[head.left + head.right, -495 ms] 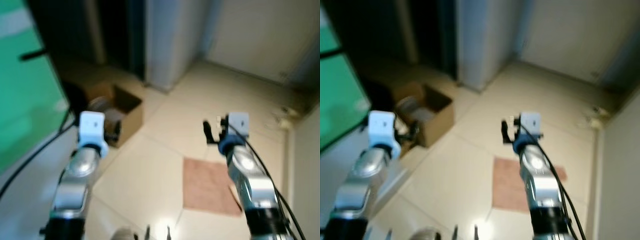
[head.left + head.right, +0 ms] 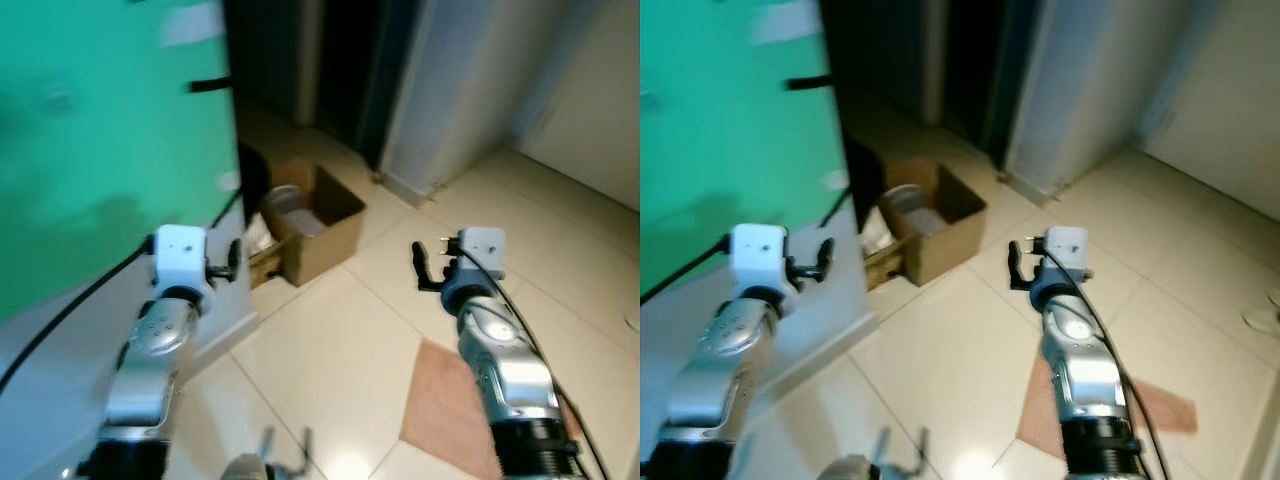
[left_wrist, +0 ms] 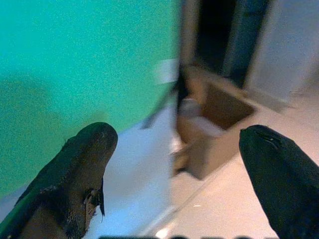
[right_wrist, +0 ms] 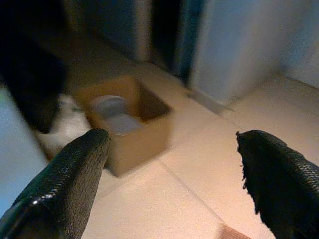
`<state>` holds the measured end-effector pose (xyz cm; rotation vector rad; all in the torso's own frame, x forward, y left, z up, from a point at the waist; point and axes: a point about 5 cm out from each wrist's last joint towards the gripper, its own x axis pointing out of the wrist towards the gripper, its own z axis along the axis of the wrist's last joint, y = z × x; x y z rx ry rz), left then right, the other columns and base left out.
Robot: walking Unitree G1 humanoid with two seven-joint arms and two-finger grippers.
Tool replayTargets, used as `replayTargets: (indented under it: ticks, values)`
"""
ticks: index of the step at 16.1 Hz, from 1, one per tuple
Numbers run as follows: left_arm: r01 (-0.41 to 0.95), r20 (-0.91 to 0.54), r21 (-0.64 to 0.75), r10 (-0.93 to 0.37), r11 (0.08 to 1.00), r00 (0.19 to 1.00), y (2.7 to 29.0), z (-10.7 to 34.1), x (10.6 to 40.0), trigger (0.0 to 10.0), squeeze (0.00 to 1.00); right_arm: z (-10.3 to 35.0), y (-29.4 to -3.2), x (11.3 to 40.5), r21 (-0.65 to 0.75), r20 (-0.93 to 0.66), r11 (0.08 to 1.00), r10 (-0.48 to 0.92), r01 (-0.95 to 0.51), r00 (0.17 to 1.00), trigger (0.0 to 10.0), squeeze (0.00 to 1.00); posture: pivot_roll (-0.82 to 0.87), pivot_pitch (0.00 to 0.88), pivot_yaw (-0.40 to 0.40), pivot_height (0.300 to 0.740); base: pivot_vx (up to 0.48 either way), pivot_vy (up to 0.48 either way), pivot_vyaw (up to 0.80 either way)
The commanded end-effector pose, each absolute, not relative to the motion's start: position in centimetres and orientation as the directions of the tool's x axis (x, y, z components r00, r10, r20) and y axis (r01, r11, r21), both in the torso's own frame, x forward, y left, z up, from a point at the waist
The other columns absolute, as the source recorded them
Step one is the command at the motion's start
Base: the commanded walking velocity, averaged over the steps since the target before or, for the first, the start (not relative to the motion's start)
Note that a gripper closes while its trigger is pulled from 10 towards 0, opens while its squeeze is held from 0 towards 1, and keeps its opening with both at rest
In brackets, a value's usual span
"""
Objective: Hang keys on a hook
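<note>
Both the left hand [image 3: 174,164] and the right hand [image 4: 172,169] hang spread and empty above the tiled floor [image 2: 340,340] near a cardboard box [image 2: 315,220], with no keys or hook to be made out; keys, likely light, stiff and jangly, are best pinched by the ring.

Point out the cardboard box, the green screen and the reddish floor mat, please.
cardboard box [image 2: 322,238]: left eye view, on its front side wall.
green screen [image 2: 100,150]: left eye view, on the middle of its surface.
floor mat [image 2: 440,420]: left eye view, on its bare left part.
</note>
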<state>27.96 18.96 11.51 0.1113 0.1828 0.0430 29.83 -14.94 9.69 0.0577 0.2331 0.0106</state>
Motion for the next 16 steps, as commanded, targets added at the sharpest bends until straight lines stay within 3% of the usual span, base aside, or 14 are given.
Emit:
replayTargets:
  ticks: [1, 3, 4, 12, 16]
  values:
    - [-0.027, -0.159, 0.115, 0.045, 0.993, 0.986, 18.46, 12.04, 28.03, 10.0, 0.00, 9.71, -15.57, 29.82, 0.053, -0.239, 0.999, 0.009, 0.004, 0.971, 10.0, 1.00, -0.01, 0.000, -0.068, 0.740, 0.000, 0.000, 0.80]
    - [-0.047, -0.155, 0.106, 0.064, 0.993, 0.986, 18.66, 12.07, 27.91, 10.0, 0.03, 9.66, -15.41, 29.80, 0.050, -0.244, 0.999, 0.020, -0.008, 0.970, 10.0, 1.00, -0.01, 0.000, -0.071, 0.740, 0.000, 0.000, 0.80]
    - [-0.058, -0.156, 0.101, 0.073, 0.993, 0.985, 18.75, 12.08, 27.83, 10.0, 0.29, 9.60, -15.37, 29.74, 0.048, -0.248, 0.999, 0.023, -0.011, 0.968, 10.0, 1.00, -0.01, 0.000, -0.072, 0.740, 0.000, 0.000, 0.80]
    - [-0.063, -0.159, 0.092, 0.077, 0.994, 0.984, 18.65, 12.12, 27.49, 10.0, 0.28, 9.33, -15.06, 29.80, 0.049, -0.263, 0.998, 0.042, -0.030, 0.964, 10.0, 1.00, 0.00, 0.000, -0.086, 0.740, 0.000, 0.000, 0.80]
    - [-0.061, -0.155, 0.091, 0.075, 0.994, 0.985, 18.75, 12.15, 27.43, 10.0, 0.29, 9.30, -14.87, 29.88, 0.045, -0.263, 0.998, 0.051, -0.040, 0.963, 10.0, 1.00, 0.01, 0.000, -0.090, 0.740, 0.263, 0.000, 0.80]
